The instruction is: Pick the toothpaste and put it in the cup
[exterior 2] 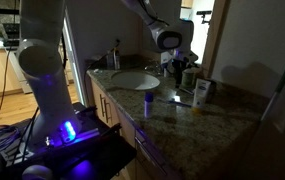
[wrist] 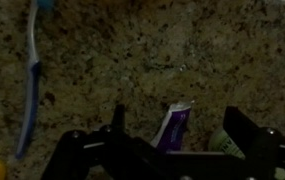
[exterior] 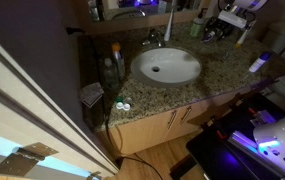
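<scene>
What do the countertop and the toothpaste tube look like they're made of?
Countertop: speckled brown-and-tan stone, likely polished granite; it shows glossy reflections in an exterior view. Toothpaste tube: white-and-purple, probably soft plastic; dim light leaves the finish unclear.

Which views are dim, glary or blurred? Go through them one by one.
Wrist view: very dark and grainy, the gripper nearly a silhouette, though the toothbrush and toothpaste show against the counter. In an exterior view, dim overall, the white sink is a bright patch. In an exterior view the robot base glows purple and the counter gives dull reflections.
</scene>
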